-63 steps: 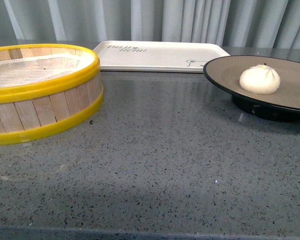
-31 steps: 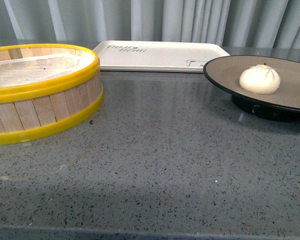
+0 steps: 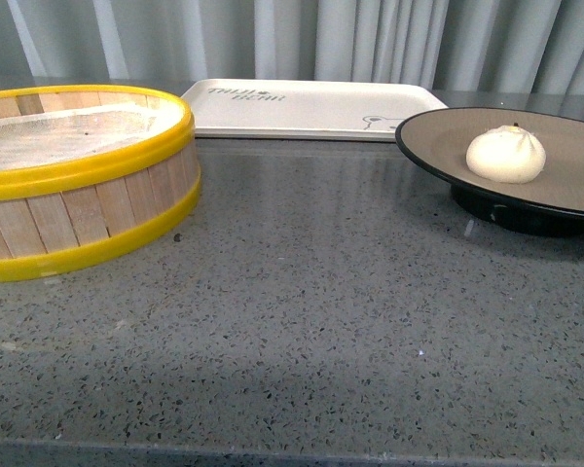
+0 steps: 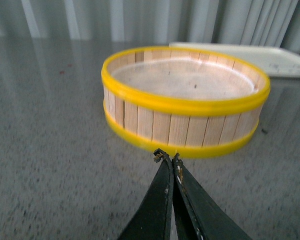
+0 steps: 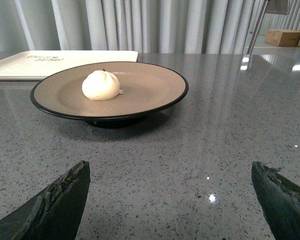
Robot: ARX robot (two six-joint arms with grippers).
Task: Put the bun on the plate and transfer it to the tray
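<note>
One grey speckled desk (image 3: 311, 331) carried everything. Biggest on it was the basket (image 3: 78, 219), with wooden slats, yellow rims and a pale lining, standing at the left in the front view. Behind it, along the far edge, lay the tray (image 3: 302, 112), flat and bare. The plate (image 3: 438, 136) stood on the desk at the right, near the tray's right end and not on the tray. The bun (image 3: 506, 154) sat inside the plate, pleats up. The right hand (image 5: 169, 165) was spread wide and held nothing, facing the plate and apart from it. The left hand (image 4: 166, 157) was pressed together and held nothing, its tips pointing at the basket's wall without touching.
</note>
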